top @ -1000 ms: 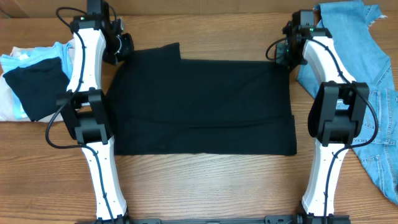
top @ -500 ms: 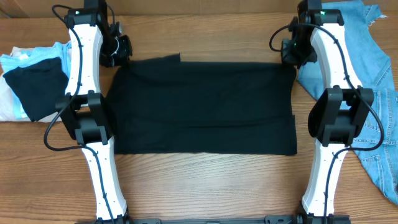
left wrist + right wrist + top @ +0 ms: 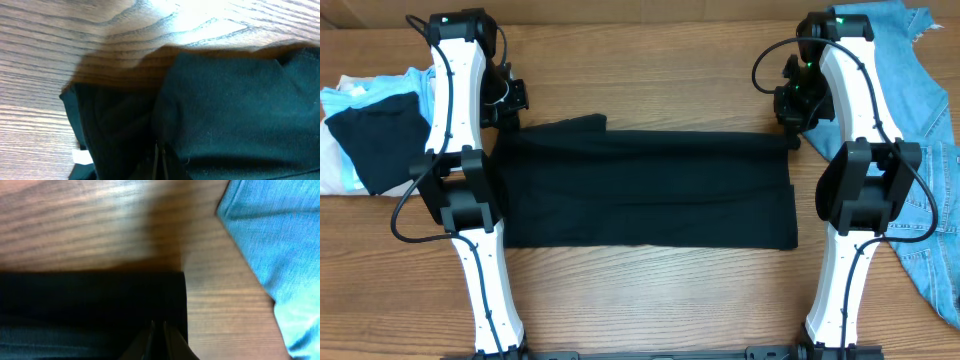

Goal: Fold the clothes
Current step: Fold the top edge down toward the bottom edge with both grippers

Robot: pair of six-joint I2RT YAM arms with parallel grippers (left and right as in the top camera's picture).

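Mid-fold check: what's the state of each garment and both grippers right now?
black garment: far edge lifted, far corners pinched.
left gripper: shut on its far left corner.
right gripper: shut on its far right corner.
denim garment: unfolded, rumpled, at table's right.
dark navy garment: folded, on pale pile.

I'm looking down on a wooden table (image 3: 650,300), brown grain showing across the whole overhead frame. A black garment (image 3: 650,190) lies spread wide over the centre, with its upper edge doubled over on itself. At the left edge of the frame sits a small pile: a dark navy piece (image 3: 380,145) on top of light blue cloth (image 3: 370,95) and white cloth (image 3: 330,165). Blue denim (image 3: 920,100) fills the upper right corner and runs down the right edge.
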